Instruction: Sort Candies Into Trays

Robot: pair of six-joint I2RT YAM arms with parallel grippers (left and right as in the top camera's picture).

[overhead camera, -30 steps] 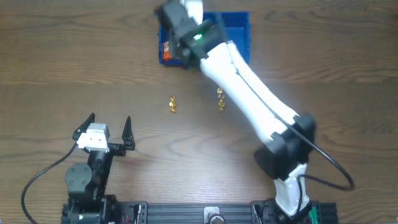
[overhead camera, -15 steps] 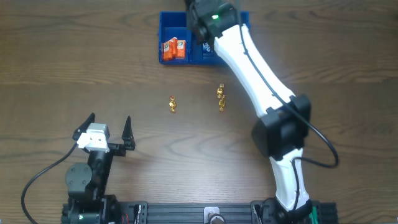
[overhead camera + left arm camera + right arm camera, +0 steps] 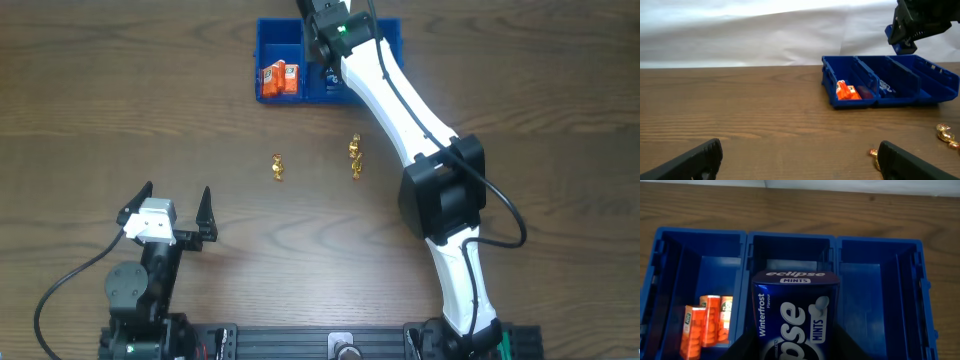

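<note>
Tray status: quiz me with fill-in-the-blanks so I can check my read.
The right gripper holds the tin above the ____ compartment of the tray. The boxes in the tray are ____. The left gripper is ____.
Missing words: middle; orange; open.

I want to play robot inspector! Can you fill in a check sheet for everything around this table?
Surface: brown wooden table.
Job's things: blue tray with three compartments; orange boxes in an end compartment; three gold candies loose on the table.
Clutter: nothing seen.
Claws: right claw shut on a blue mint tin above the middle compartment; left claw open and empty, near its base.
Cables: black cables loop beside both arms.
Surroundings: white backdrop behind the table.
</note>
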